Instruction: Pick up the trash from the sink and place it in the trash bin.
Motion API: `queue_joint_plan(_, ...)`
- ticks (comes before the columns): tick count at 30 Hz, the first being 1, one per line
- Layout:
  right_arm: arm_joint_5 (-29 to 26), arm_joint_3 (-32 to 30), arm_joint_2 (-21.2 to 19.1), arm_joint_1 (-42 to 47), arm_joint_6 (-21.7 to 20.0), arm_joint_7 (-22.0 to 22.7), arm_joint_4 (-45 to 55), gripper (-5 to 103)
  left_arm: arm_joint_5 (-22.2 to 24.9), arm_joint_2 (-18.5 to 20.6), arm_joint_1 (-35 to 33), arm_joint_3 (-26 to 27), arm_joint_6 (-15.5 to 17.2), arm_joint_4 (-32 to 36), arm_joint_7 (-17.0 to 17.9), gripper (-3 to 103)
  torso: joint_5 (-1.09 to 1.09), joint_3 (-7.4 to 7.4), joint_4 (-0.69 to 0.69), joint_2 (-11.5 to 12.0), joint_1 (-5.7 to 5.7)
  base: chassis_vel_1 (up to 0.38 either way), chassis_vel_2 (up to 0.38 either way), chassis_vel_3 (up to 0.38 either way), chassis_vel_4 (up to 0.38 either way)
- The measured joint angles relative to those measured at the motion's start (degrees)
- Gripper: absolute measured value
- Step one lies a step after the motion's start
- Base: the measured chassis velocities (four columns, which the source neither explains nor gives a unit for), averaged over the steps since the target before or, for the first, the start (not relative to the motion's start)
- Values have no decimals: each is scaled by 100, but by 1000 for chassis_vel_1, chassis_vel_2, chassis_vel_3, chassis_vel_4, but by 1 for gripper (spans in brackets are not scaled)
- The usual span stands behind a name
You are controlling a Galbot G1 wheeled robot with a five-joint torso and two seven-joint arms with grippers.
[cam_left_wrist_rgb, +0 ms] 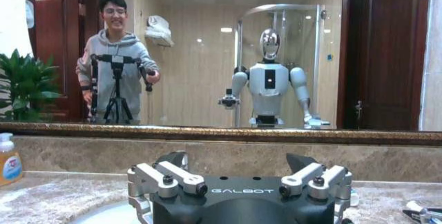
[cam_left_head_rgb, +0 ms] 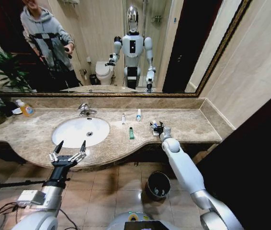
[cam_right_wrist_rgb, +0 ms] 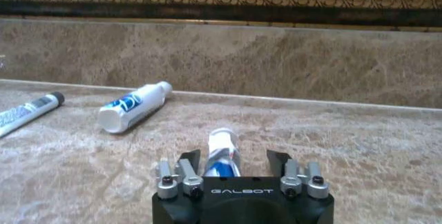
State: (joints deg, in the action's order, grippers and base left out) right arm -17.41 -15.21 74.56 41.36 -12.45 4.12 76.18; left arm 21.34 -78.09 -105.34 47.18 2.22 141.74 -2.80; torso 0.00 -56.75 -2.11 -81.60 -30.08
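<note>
1. Left hand [cam_left_head_rgb: 68,149]: hovers at the front edge of the bench [cam_left_head_rgb: 193,125], just before the sink [cam_left_head_rgb: 80,131]. Its fingers are spread wide and grasp nothing. The basin appears to hold no trash.

2. Trash on the bench, right of the basin: a small white tube [cam_left_head_rgb: 123,118] and a blue-labelled mini bottle [cam_left_head_rgb: 138,115] sit near the back wall; a green tube [cam_left_head_rgb: 131,133] lies closer to the front edge. In the right wrist view the mini bottle [cam_right_wrist_rgb: 133,107] lies on its side, with another labelled tube [cam_right_wrist_rgb: 28,110] beyond it.

3. Right hand [cam_left_head_rgb: 157,127]: set low over the bench, right of the green tube. Its jaws stand apart on either side of a white tube with a blue label [cam_right_wrist_rgb: 222,152], not yet closed on it.

4. Handling judgement: the items look light, small and smooth, so they may roll or squirt out of a pinch. The tubes are probably soft; grip mid-body across the narrow width, with moderate force. The bottle looks stiffer and rounder; take it at the labelled middle.

5. Trash bin [cam_left_head_rgb: 158,184]: stands on the floor below the bench, beneath the right arm.
</note>
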Motion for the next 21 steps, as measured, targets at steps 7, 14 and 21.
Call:
queue_joint_plan(7, -25, 9, -89, 231, 56, -14, 179, 48, 0, 0, 0, 0, 0, 0, 0, 100, 0, 0, 0, 0, 0, 0, 0, 0, 0)
queue_joint_plan(14, -113, 14, -293, 471, 114, 19, 514, 28, 0, 0, 0, 0, 0, 0, 0, 100, 0, 0, 0, -1, 0, 0, 0, 0, 0)
queue_joint_plan(21, -200, -364, -465, 1025, 872, -358, 1067, 16, 0, 0, 0, 0, 0, 0, 0, 100, 1, 0, 0, -1, 0, 0, 0, 0, 0)
